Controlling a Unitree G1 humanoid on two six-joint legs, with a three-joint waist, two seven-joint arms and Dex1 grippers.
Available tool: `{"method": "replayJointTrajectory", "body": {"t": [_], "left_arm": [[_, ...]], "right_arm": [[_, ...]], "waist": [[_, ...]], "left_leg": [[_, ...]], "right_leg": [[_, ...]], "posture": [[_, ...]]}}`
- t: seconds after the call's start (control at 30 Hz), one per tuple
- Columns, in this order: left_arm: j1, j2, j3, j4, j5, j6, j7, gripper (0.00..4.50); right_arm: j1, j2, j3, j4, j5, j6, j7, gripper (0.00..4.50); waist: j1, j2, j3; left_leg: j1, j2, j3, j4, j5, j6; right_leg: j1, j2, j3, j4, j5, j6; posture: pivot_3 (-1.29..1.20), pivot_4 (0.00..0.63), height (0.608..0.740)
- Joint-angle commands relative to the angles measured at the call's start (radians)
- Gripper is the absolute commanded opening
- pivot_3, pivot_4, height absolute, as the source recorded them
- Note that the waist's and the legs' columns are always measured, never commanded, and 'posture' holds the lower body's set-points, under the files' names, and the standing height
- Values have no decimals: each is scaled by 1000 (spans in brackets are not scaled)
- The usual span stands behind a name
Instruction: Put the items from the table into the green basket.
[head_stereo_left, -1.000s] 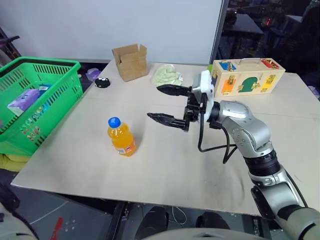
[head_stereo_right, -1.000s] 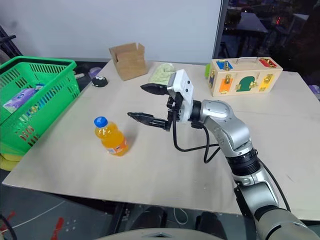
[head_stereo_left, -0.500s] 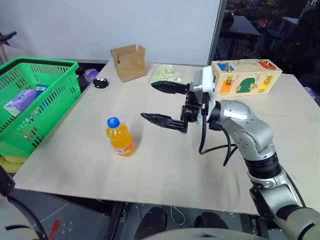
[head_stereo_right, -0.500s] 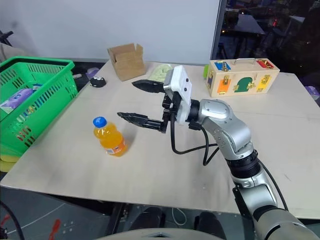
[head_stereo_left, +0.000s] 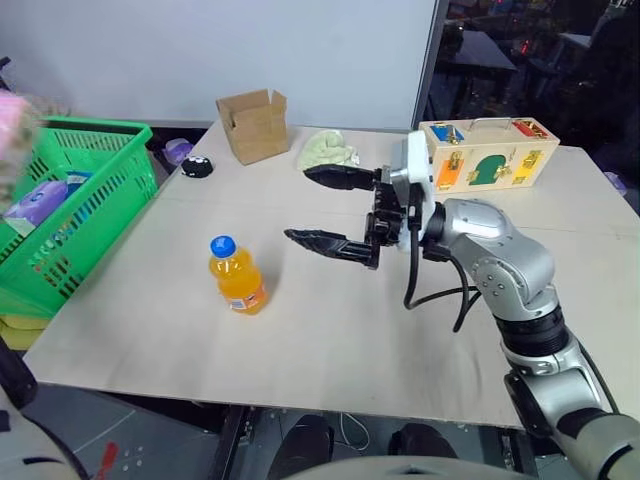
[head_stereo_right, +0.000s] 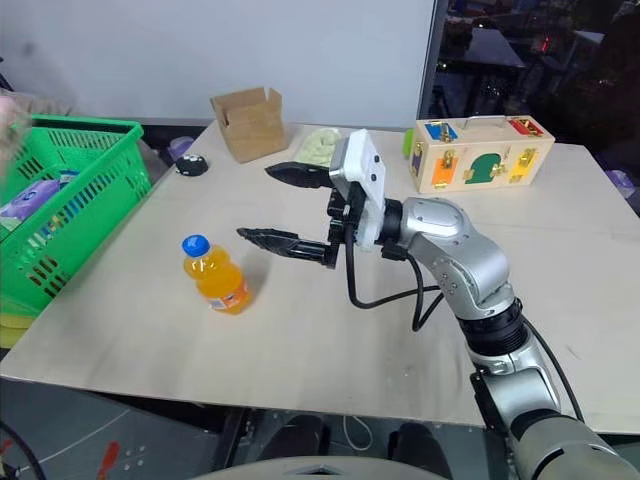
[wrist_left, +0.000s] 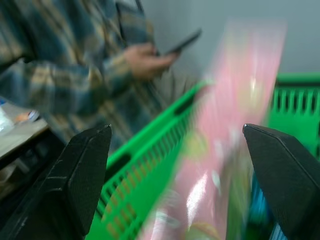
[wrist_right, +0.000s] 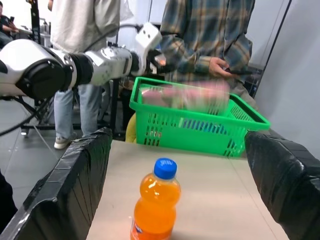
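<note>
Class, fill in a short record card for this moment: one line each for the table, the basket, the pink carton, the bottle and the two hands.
table: pale top
green basket: off the table's left edge
pink carton: blurred, above the basket's opening, between the left hand's fingers without touching them
orange bottle: upright on the table, blue cap on
left hand: open, over the basket
right hand: open, empty, above the table, pointing at the bottle

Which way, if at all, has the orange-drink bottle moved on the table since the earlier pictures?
No. The orange-drink bottle keeps its spot relative to the cardboard box; only the camera shifted.
</note>
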Motion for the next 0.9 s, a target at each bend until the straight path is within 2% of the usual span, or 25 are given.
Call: {"method": "replayJointTrajectory", "body": {"t": [0.03, 0.1, 0.13, 0.2, 0.33, 0.5, 0.53, 0.57, 0.73, 0.9], "left_arm": [[38, -22, 26, -206, -104, 68, -173, 4444], [226, -88, 48, -572, -270, 317, -321, 4444], [367, -117, 66, -803, -371, 466, -365, 4444], [580, -166, 111, -1141, -517, 672, -379, 4444], [813, -258, 200, -1481, -637, 848, -326, 4444], [974, -309, 309, -1650, -724, 972, -318, 4444], [992, -311, 329, -1671, -754, 997, -324, 4444], [999, -310, 340, -1685, -771, 1014, -328, 4444], [1021, -343, 337, -1743, -844, 1051, -317, 4444], [1099, -411, 309, -1777, -798, 1012, -309, 4444]], "right_arm": [[-2, -12, -24, -8, 4, -18, 9, 4500], [18, -37, -22, -9, -12, -30, 25, 4500], [31, -50, -24, -13, -13, -31, 29, 4500], [57, -74, -31, -22, -14, -33, 33, 4500], [119, -130, -34, -39, -29, -46, 49, 4500], [209, -183, -54, -60, -38, -59, 49, 4500], [220, -186, -55, -58, -44, -64, 46, 4500], [225, -186, -54, -56, -49, -67, 44, 4500], [243, -188, -56, -65, -54, -72, 37, 4500], [264, -221, -75, -100, -40, -54, 42, 4500]], "waist": [[0, 0, 0], [1, 4, 0], [0, 5, 0], [-11, 5, 0], [-33, 4, 0], [-37, 6, 1], [-34, 16, 5], [-34, 17, 5], [-34, 18, 5], [-36, 17, 5]], "left_leg": [[0, 0, 0, 0, 0, 0], [0, 0, 0, 0, 0, 0], [0, 0, 2, -1, 0, 0], [0, 1, 6, -1, 0, 0], [-1, 5, 8, -2, 0, 1], [1, 10, 8, -2, 0, 0], [2, 10, 8, -2, 0, 0], [2, 10, 9, -2, 0, 1], [1, 10, 10, -2, 0, 0], [1, 10, 14, -2, -1, 0]], "right_leg": [[0, 0, 0, 0, 0, 0], [0, -1, 0, 0, 0, 0], [1, -3, 2, -1, 0, -1], [0, -4, 4, -1, 1, -2], [-1, -4, 6, -3, 1, -3], [0, 4, 4, -6, 0, -11], [0, 4, 4, -6, 0, -12], [1, 5, 4, -6, -2, -9], [1, 4, 4, -9, -2, -12], [1, 3, 7, -11, -1, -13]], "posture": [[158, 0, 740], [158, 0, 740], [158, 0, 740], [156, 0, 740], [141, 0, 740], [132, 0, 740], [131, 0, 740], [130, 0, 740], [120, 0, 740], [105, 0, 740]]}}
